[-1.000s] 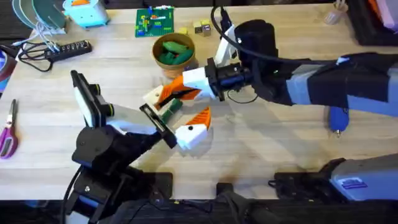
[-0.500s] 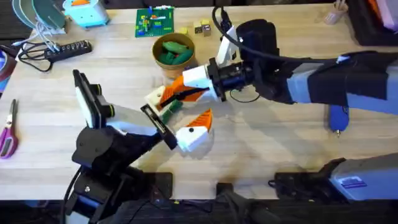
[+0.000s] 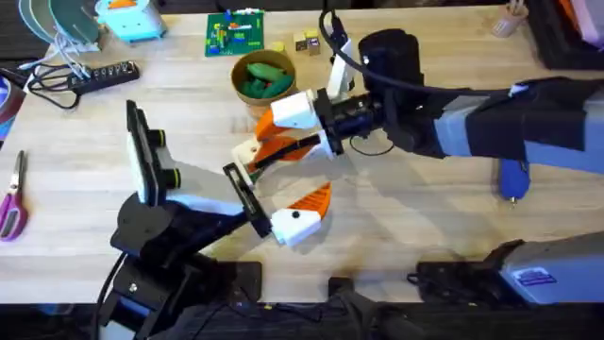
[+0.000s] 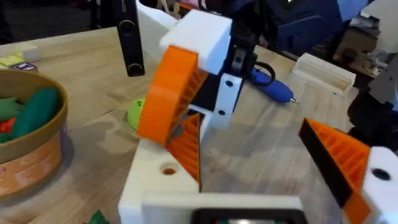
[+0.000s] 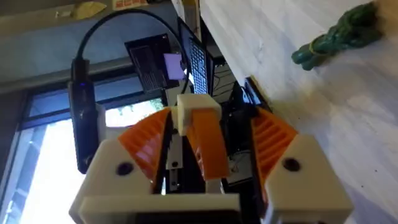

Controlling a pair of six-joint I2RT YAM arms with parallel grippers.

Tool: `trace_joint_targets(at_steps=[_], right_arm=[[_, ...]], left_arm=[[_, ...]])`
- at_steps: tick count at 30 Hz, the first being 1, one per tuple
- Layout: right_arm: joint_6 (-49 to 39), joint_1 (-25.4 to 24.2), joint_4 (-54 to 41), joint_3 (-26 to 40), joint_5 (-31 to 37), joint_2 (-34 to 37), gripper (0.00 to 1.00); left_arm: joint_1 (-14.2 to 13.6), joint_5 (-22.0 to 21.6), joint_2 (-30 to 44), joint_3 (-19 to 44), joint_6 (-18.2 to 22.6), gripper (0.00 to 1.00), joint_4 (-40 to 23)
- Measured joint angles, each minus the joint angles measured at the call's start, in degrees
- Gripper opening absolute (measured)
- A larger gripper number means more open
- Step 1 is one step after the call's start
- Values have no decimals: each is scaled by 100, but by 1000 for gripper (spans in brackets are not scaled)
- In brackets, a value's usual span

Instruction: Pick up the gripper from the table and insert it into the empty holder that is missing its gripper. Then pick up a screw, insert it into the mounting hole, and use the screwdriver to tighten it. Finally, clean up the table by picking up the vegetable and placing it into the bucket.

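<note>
In the overhead view the right arm covers most of the screwdriver (image 3: 512, 181), a smooth blue cylinder at 3 o'clock, and the vegetable (image 5: 339, 34), a knobbly dark green bundle, is hard to make out there. The gripper (image 4: 189, 146), a ribbed orange wedge, lies against the inner face of the holder (image 4: 155, 186), a blocky white plastic finger. Whether it is fully seated cannot be told. Its long axis follows the holder, with the tip toward about 2 o'clock. The right gripper (image 5: 208, 124) is released and straddles the wedge with gaps on both sides. The left gripper (image 3: 281, 175) is spread wide. The round orange-brown bucket (image 3: 262, 77) stands at 12 o'clock of both.
</note>
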Motion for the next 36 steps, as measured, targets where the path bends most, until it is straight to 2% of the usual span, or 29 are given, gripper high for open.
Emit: trace_joint_targets(at_steps=[8,12,19,21,23,26,28,30,33,36], right_arm=[[-25,-96,21,0,7,0,849],[-276,-431,53,-2,139,0,986],[-1047,-1498,-143,206,237,0,992],[-1462,-1694,-724,537,292,0,993],[-2023,-1828,-1708,968,421,-2,993],[-3142,-1932,-3697,1678,942,-45,993],[-3979,-1921,-4993,2154,1574,-87,993],[-4793,-1827,-5896,2551,2376,-140,993],[-5771,-1522,-6387,2807,3574,-246,993],[-6498,-1138,-6488,2828,4471,-234,994]], left_arm=[[0,132,0,0,19,993,-3],[0,138,1,0,30,993,-3],[0,140,0,-1,32,993,-2],[0,140,0,-2,32,993,-3],[0,140,0,-2,32,993,-2],[0,140,0,-2,32,993,-1],[0,140,0,-2,32,993,-1],[0,140,0,-2,32,993,-1],[0,140,0,-2,32,993,-1],[0,140,0,-2,32,993,-1]])
